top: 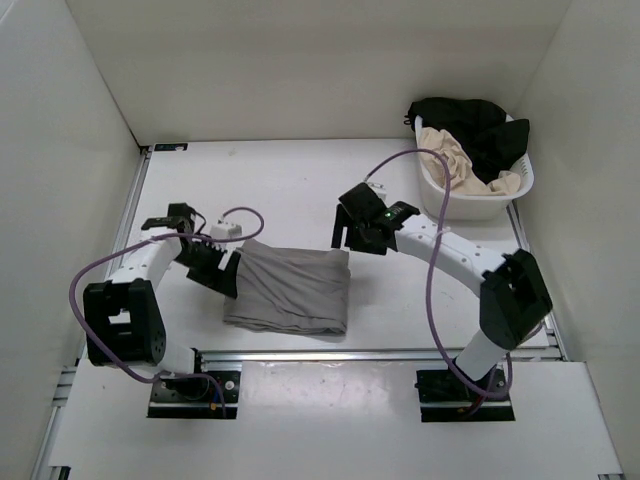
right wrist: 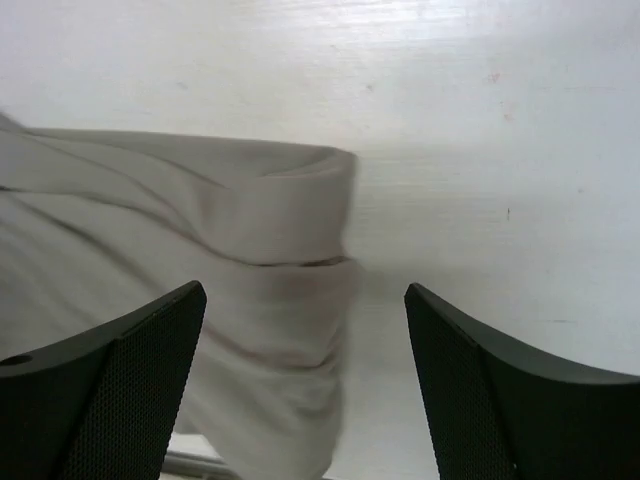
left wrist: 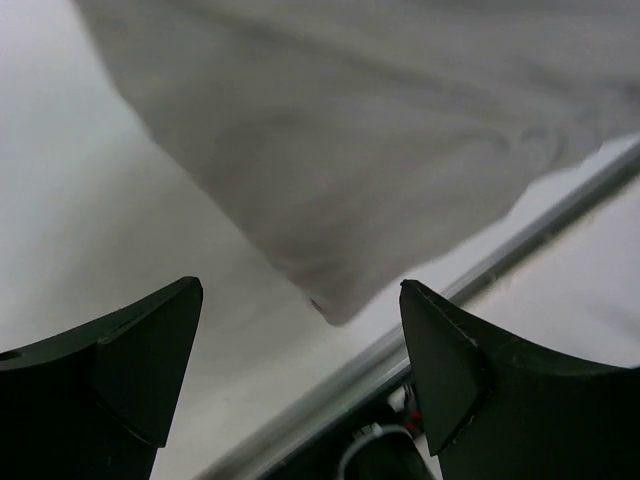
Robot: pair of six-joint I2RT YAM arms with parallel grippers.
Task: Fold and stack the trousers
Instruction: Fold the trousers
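Note:
The grey trousers lie folded into a rough rectangle on the white table near the front edge. My left gripper is open and empty at their left edge; in the left wrist view a corner of the trousers lies ahead of the fingers. My right gripper is open and empty just above their far right corner; the right wrist view shows the stacked layers of the trousers below the spread fingers.
A white laundry basket at the back right holds a beige garment and a black garment. A metal rail runs along the table's front edge. White walls enclose the table on three sides.

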